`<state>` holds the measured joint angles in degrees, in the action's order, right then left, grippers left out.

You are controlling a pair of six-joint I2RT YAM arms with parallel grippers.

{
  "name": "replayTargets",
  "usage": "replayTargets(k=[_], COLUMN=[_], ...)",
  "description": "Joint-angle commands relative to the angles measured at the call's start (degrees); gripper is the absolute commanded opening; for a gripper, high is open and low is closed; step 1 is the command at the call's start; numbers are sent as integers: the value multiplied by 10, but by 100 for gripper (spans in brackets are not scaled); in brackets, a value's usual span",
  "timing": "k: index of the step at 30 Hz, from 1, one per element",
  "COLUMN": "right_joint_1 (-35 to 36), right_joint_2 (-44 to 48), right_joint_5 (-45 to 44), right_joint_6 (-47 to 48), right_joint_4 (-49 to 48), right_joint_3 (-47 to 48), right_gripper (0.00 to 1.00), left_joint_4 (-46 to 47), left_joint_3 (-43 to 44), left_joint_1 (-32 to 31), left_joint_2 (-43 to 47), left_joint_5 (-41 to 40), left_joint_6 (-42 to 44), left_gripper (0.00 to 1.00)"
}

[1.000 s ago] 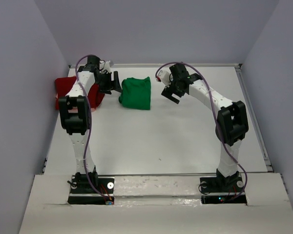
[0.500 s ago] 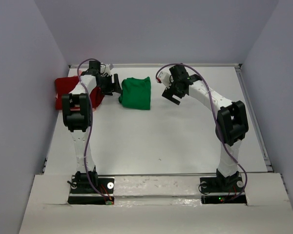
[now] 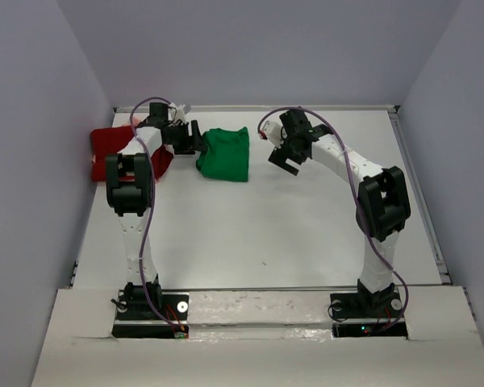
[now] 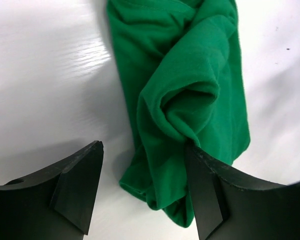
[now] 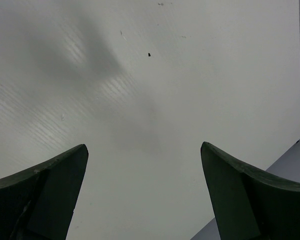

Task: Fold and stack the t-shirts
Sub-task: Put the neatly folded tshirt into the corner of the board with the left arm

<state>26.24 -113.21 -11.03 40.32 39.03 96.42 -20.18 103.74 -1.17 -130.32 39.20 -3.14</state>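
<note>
The green t-shirt (image 3: pixel 224 153) is seen bunched on the bench (image 3: pixel 258 218), near the dark red t-shirt (image 3: pixel 105 145). Its edge is straddled by the left claw (image 4: pixel 142 150), spread wide and unclenched. The right claw (image 5: pixel 144 150) is held released above the bench.

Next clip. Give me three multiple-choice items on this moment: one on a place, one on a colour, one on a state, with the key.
1. The red shirt lies: A by the right arm's base; B at the table's far left; C under the right jaws.
2. The shirt between the left jaws is: A blue; B white; C green.
3. The right jaws are: A open, empty; B shut on cloth; C shut, empty.
Key: B, the top view shows it at the far-left edge; C, the left wrist view shows the green shirt between them; A, the right wrist view shows them apart over bare table.
</note>
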Motion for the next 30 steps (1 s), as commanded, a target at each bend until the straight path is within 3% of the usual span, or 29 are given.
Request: replayTargets(k=[1, 5, 11, 19, 30], right_joint_1=[2, 2, 2, 2, 2], right_joint_2=[7, 8, 10, 7, 9], right_joint_5=[-16, -20, -22, -22, -17], right_joint_6=[7, 11, 11, 10, 11], right_joint_4=[-17, -18, -23, -22, -22], right_joint_3=[-8, -13, -19, -15, -24], right_gripper=[100, 100, 100, 100, 100], left_joint_4=[50, 40, 29, -57, -34], left_joint_3=[-19, -11, -33, -19, -55], left_joint_1=[-10, -9, 7, 7, 7], left_joint_2=[16, 19, 57, 71, 66], left_joint_5=[68, 115, 161, 90, 94], left_joint_6=[-24, -18, 0, 71, 65], left_gripper=[74, 65, 66, 71, 71])
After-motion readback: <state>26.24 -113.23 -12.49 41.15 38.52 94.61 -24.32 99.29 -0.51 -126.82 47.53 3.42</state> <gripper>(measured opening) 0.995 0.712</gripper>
